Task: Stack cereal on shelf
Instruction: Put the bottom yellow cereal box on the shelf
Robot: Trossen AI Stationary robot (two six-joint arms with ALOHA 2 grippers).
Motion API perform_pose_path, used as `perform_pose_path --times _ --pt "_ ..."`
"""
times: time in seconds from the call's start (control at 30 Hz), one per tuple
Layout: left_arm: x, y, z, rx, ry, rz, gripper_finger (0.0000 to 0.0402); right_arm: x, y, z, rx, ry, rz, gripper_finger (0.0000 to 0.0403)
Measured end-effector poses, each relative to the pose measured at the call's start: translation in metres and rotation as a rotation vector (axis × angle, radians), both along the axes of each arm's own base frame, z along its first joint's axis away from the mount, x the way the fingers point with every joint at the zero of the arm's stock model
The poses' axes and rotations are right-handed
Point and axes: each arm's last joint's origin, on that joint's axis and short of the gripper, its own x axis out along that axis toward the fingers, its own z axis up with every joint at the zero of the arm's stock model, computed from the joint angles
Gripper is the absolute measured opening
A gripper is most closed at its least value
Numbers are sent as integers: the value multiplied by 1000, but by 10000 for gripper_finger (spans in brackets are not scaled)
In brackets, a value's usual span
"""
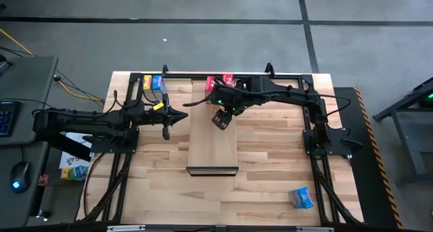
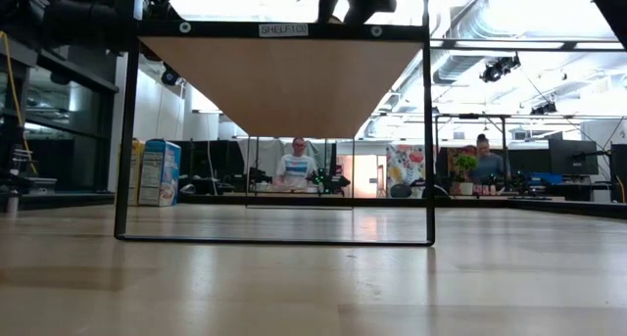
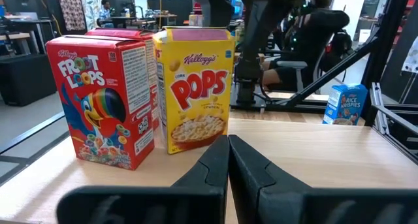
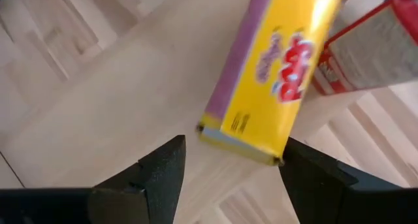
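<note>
From above, the wooden desk (image 1: 270,184) has a long pale shelf (image 1: 211,141) lying in its middle, with a dark lip at the end nearest the front. The right end effector (image 1: 220,119) hangs over the far part of the shelf with its fingers spread apart and nothing between them. Just behind the arm, at the far end of the shelf, red cereal boxes (image 1: 215,81) peek out. The left end effector (image 1: 181,116) sits off the left side of the shelf, clenched tight and holding nothing. A yellow box and a blue box (image 1: 153,82) stand at the far left corner of the desk. One more blue box (image 1: 302,197) lies alone near the front right corner.

From desk height, a black frame (image 2: 274,130) stands on the desk, and the pale board is seen from below. A blue box (image 2: 160,172) stands far back on the left. Two people sit behind desks in the room.

In the left wrist view, the two dark fingers (image 3: 225,168) press together. In front of them a red Froot Loops box (image 3: 104,100) and a yellow Pops box (image 3: 196,87) stand upright, side by side. A small blue Rice Krispies box (image 3: 343,103) stands farther off.

In the right wrist view, the two dark fingers (image 4: 163,168) stand wide apart. A yellow Pops box (image 4: 274,74) is on the pale wood just past them, tilted in the picture, not touching either finger. A red box (image 4: 375,48) is right beside it.
</note>
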Motion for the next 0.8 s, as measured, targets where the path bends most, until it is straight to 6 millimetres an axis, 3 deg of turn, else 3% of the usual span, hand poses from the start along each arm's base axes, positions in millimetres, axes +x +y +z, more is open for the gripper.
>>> perform_pose_path --times 0.47,0.8 --pt "6 -3 3 -55 -38 -21 0 -11 3 -1 -16 103 17 229" --pt "40 -13 4 11 62 -3 0 -18 10 6 -21 101 94 229"
